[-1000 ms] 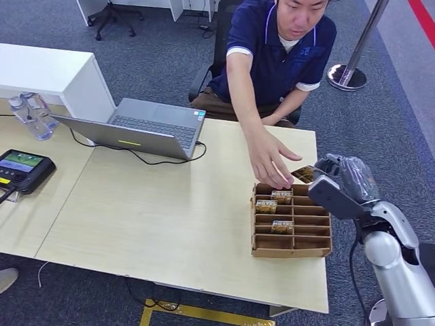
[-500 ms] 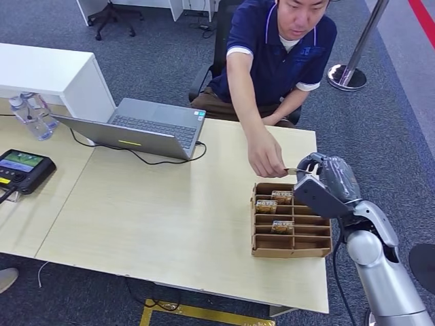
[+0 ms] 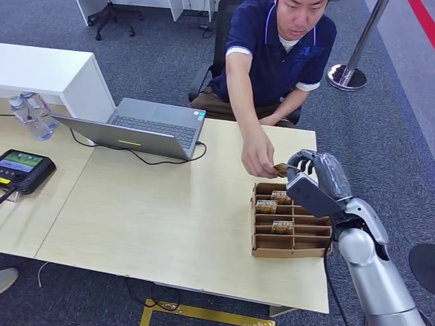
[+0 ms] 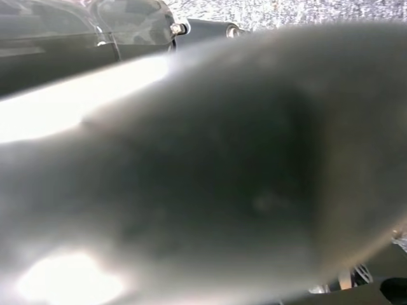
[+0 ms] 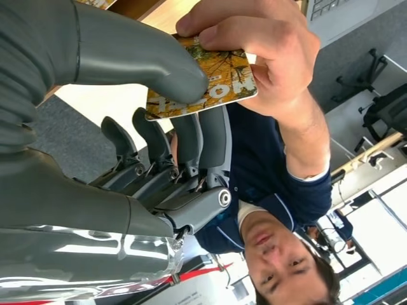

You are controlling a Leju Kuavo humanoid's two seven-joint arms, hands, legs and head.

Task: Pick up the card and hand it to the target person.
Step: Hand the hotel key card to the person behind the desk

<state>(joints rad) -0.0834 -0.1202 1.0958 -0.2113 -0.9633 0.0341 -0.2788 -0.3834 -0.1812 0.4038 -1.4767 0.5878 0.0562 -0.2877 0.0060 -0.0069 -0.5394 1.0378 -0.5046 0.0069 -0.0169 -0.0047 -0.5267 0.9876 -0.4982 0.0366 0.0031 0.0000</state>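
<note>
**Card held by both the robot and the person**

While I watch from the head camera, my right hand (image 3: 306, 178) hangs above the far edge of the cardboard tray (image 3: 291, 242) on the table (image 3: 153, 217). Its thumb (image 5: 144, 60) presses the card (image 5: 226, 79) against the darker fingers (image 5: 211, 136), so the hand grips one end. The person's hand (image 5: 254, 51) pinches the other end. I cannot tell how my left hand stands; its wrist camera is a blur.
</note>
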